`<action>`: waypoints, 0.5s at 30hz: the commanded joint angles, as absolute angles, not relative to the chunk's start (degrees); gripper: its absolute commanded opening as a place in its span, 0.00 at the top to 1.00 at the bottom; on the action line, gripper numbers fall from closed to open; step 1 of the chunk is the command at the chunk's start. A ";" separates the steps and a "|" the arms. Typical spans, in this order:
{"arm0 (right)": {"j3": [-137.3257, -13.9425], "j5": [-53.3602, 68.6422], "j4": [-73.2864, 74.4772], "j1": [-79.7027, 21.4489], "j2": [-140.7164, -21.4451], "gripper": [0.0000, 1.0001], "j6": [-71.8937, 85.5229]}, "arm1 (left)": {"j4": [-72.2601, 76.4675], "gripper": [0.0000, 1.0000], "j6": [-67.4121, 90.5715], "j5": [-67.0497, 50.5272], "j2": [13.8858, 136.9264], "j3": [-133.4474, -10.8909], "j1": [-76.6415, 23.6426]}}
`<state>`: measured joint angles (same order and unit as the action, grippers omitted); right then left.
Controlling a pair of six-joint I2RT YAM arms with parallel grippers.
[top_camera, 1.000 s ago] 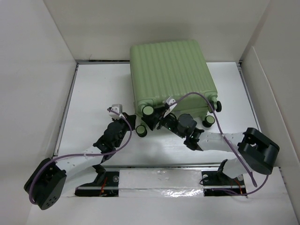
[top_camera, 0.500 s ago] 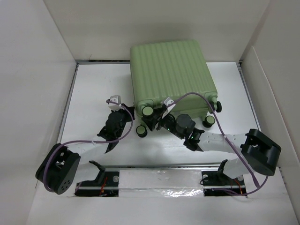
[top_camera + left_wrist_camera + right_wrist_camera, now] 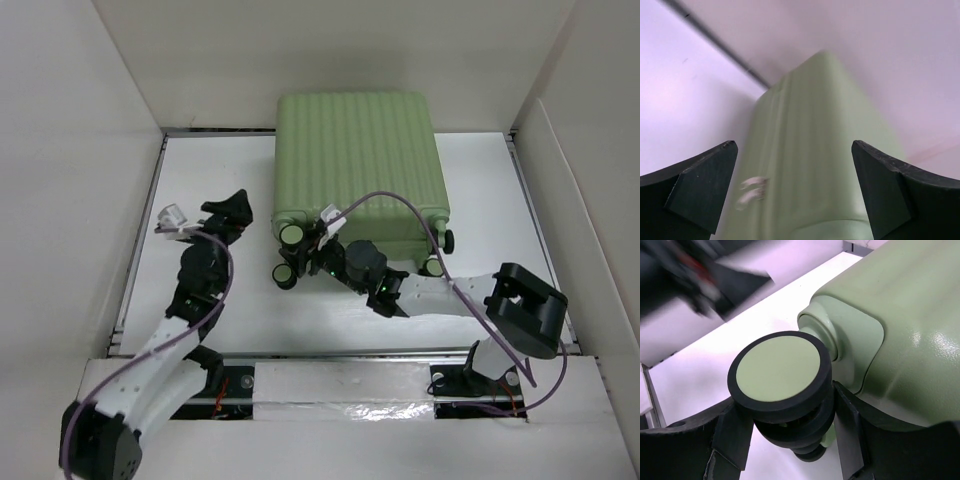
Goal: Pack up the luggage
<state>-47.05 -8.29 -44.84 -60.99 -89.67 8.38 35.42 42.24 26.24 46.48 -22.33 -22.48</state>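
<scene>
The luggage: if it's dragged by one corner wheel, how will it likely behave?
The luggage looks rigid: its ribbed hard shell should keep its shape. Lying flat on the table, it will probably slide and pivot rather than roll. The wheel held by the right end effector may swivel, making the pull loose.

Blurry luggage (image 3: 810, 150), left wrist view

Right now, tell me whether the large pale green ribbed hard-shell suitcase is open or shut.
Shut: the suitcase lies flat, only its ribbed outer shell showing, no lining visible.
</scene>
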 commanded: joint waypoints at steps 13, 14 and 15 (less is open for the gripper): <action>-62.05 -16.61 -27.34 -79.98 -76.75 0.00 -4.65 | -0.86 0.01 39.47 17.76 20.83 -42.34 -22.06; -61.88 -18.61 -26.03 -79.98 -74.55 0.00 -5.27 | -2.71 0.01 38.42 17.23 20.57 -43.32 -22.06; -61.53 -20.98 -23.49 -79.98 -72.10 0.00 -6.75 | -4.99 0.01 37.28 16.62 20.31 -44.20 -22.06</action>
